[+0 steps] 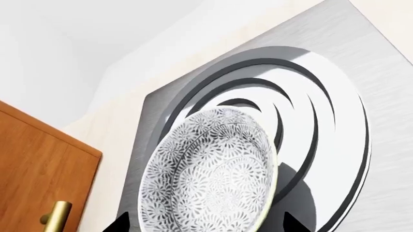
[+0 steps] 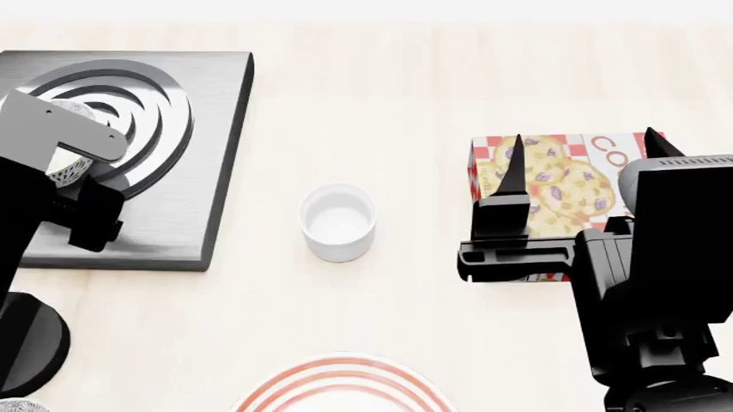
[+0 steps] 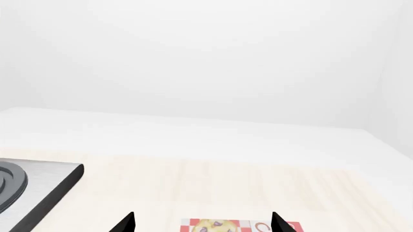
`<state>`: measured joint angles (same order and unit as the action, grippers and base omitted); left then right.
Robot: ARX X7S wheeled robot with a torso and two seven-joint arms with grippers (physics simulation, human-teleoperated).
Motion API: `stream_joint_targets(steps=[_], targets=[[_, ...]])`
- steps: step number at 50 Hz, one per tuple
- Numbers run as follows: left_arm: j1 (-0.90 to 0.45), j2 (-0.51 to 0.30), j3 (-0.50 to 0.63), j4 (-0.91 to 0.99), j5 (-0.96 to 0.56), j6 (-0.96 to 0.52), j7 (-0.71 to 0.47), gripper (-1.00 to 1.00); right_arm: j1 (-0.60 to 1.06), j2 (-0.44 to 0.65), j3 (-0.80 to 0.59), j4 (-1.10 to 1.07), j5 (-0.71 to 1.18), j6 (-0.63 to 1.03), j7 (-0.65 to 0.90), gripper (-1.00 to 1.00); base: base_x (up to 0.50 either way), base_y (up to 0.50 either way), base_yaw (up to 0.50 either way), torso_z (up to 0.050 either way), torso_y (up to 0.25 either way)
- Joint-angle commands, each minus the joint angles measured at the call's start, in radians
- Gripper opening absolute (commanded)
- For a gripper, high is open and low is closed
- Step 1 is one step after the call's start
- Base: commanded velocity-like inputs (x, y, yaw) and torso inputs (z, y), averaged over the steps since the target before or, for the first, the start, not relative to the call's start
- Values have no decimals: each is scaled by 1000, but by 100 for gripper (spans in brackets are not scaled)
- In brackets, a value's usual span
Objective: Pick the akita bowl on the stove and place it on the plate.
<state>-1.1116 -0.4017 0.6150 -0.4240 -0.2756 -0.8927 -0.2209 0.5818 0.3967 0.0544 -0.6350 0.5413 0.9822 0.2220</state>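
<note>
Bowl on the burner, left arm over it

The patterned bowl [image 1: 210, 171] sits on the ring burner of the stove [image 2: 201, 172], which lies at the far left of the pale counter [image 2: 378, 86]. From the head camera only a sliver of the bowl shows under the left arm. The left wrist camera looks straight into it: the two black tips of the left gripper [image 1: 210, 224] stand one on each side of the bowl's rim – spread wide, and whether they touch it cannot be told.

The plate [image 2: 343, 390] with red rings lies at the near edge of the counter, well apart from the stove. Between them stands a small plain white cup [image 2: 338, 221].

The right gripper [image 2: 578, 159] hangs over a cookie box [image 2: 550, 184] on the right side – its fingers are apart and hold nothing. A wooden cabinet door [image 1: 38, 169] with a brass handle [image 1: 58, 217] shows in the left wrist camera, beside the counter
</note>
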Motion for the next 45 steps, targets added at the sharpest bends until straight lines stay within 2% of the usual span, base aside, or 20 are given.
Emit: stream_joint_targets(steps=[1,8,9,33,45], targets=[[-2,-1,0,-9,-2,10,6,100,-3,3,-3,4,1,-8,1,100,0,0,0,0,0],[0,-4,1,-6,-2,9,5,100,-3,4,-2,0,5,-5,4,100,0,0,0,0,0],[3,-3,-1,-5,-5,11,8,-100,-4,5,-3,3,4,-8,3,100,0,0,0,0,0],[6,-3,-11,11,-21,15,16,-100,-5,7,-4,10,11,-16,10,100,0,0,0,0,0],[-14,15,-52,11,-41,27,0,-100,-2,9,-7,10,15,-14,13,100,0,0,0,0,0]])
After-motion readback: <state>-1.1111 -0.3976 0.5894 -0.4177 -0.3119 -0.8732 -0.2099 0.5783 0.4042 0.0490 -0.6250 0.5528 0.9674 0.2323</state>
